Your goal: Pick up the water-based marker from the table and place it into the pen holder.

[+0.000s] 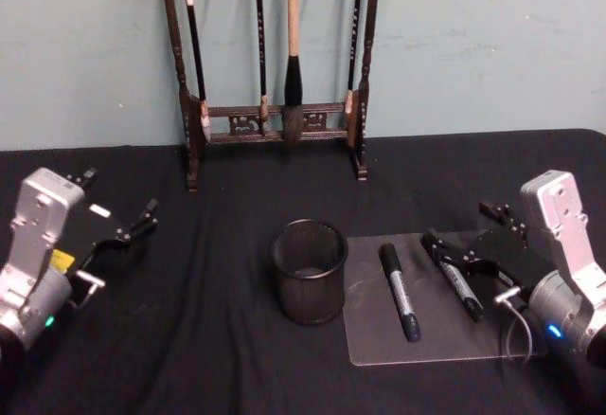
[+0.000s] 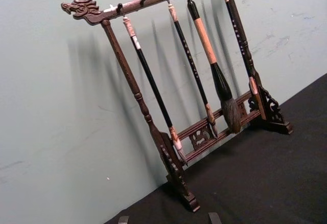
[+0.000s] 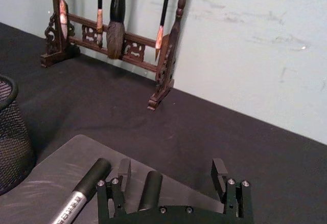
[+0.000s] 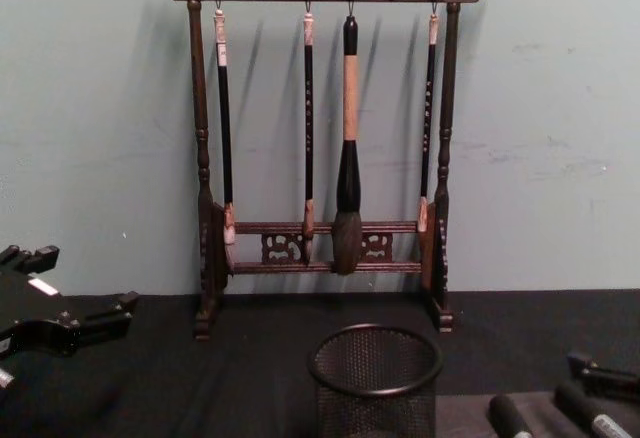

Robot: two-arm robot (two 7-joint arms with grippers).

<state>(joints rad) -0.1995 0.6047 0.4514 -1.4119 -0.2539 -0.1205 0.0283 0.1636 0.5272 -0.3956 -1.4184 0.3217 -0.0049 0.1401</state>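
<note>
Two black-capped, grey-barrelled markers lie on a translucent mat on the black table. One marker lies free next to the pen holder, a black mesh cup standing left of the mat. My right gripper is low over the mat and open. The other marker lies below its fingers; in the right wrist view this marker sits close to one finger of the right gripper. My left gripper hangs open over the table's left side, holding nothing.
A tall dark wooden rack hung with several brushes stands at the back of the table against the pale wall. The chest view shows the rack directly behind the pen holder. Bare black cloth lies between the left gripper and the cup.
</note>
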